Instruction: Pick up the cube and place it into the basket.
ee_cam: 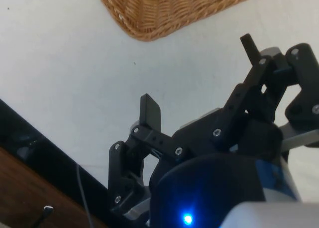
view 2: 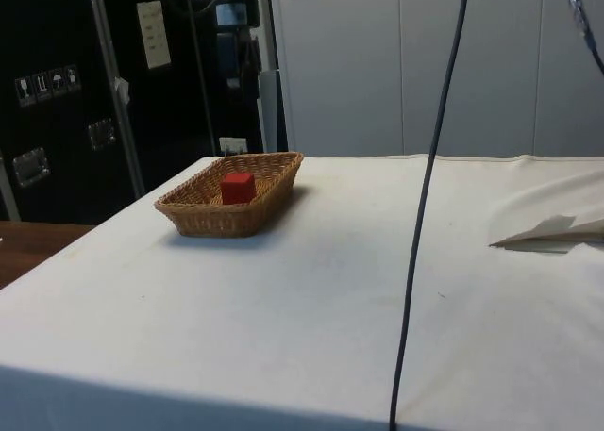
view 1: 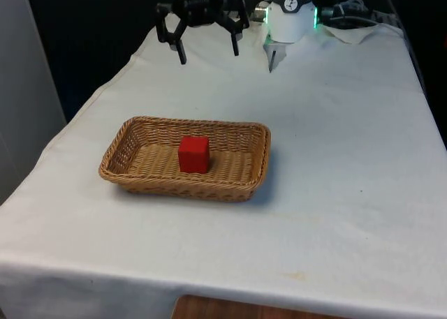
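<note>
Bare cloth [view 1: 335,214] fills the near stretch of the table, and beyond it sits the basket [view 1: 241,186], a shallow wicker tray a little toward the front view's left. Inside it rests the cube [view 1: 193,154], red and upright, flat on the woven floor near the middle, with rim showing all round it. From the side, the cube [view 2: 238,187] sits low between the basket [view 2: 203,214] walls, clear of them.

At about twelve o'clock from the basket, high and well apart from it, hangs the gripper [view 1: 208,54]. Its fingers are spread wide with nothing between them, and the wrist view shows the same: the gripper [ee_cam: 199,88] gapes over plain cloth, with a corner of the basket [ee_cam: 149,18] beyond it.

Judging by this, the task looks finished: the cube is in, released, and the arm is clear. Nothing seems left but to stop.
</note>
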